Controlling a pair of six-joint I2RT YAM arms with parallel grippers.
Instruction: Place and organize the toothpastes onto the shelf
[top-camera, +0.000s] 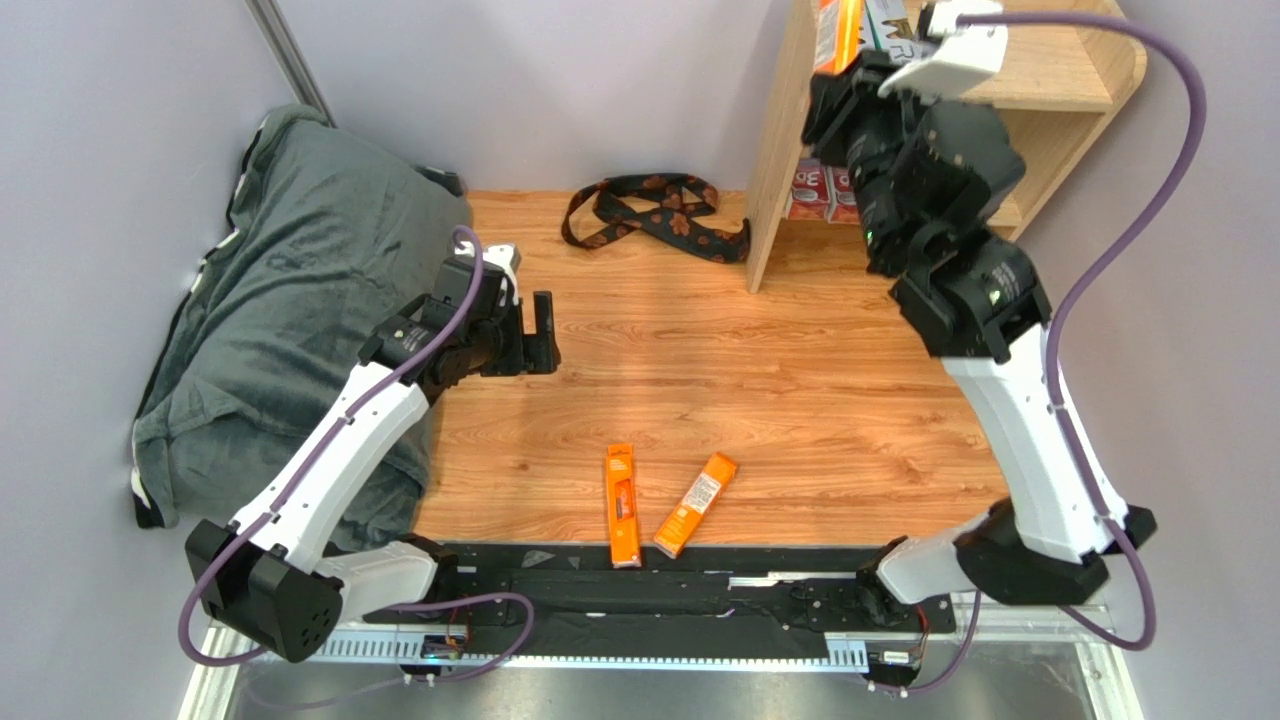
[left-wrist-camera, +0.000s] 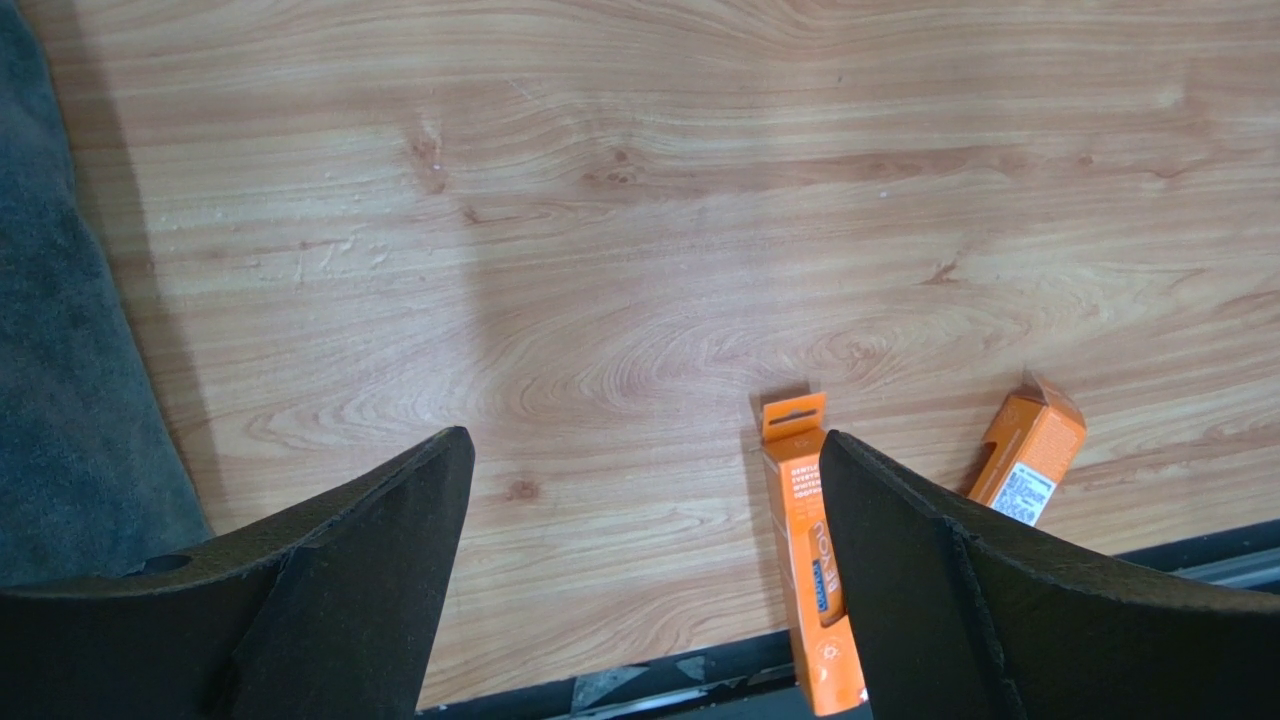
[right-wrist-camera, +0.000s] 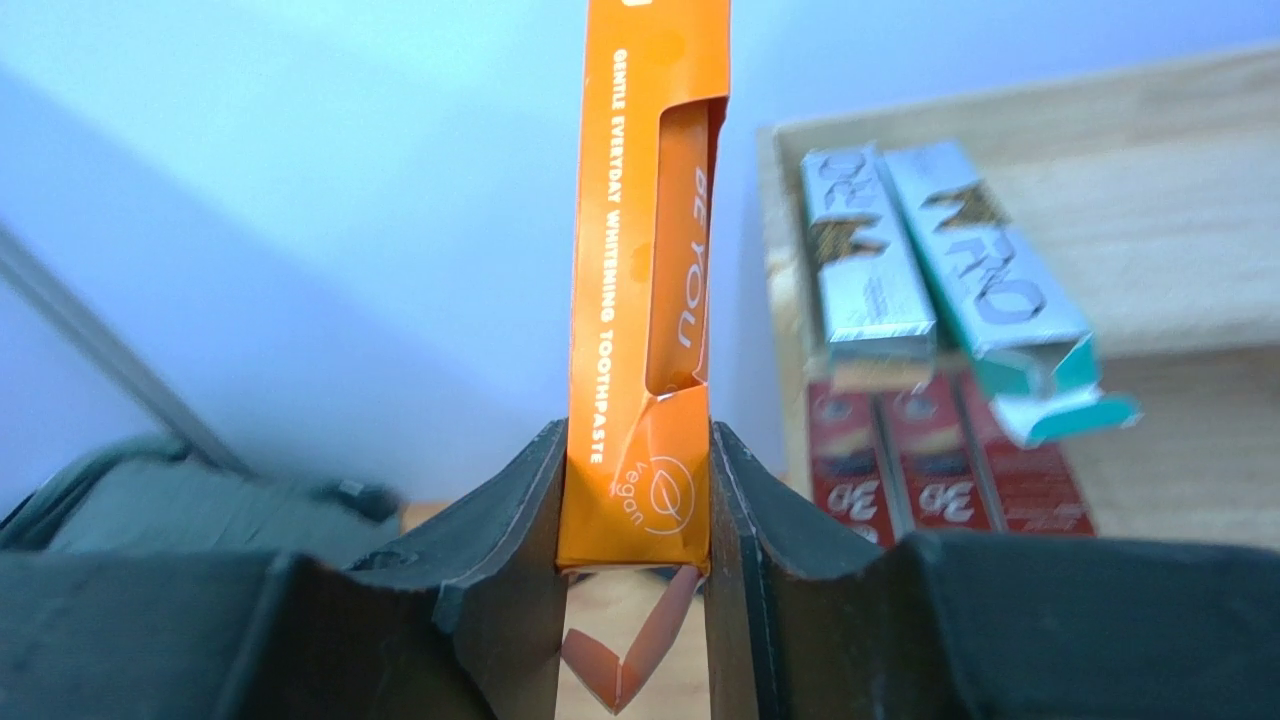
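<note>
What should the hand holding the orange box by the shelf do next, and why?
Probably carry the orange box sideways over the shelf, toward the bare wood past the teal box. The right hand is shut on it, upright, but it seems short of the shelf's edge.

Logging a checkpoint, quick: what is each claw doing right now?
Left claw: open, holding nothing.
Right claw: closed on a slim bright orange cardboard toothpaste box.
</note>
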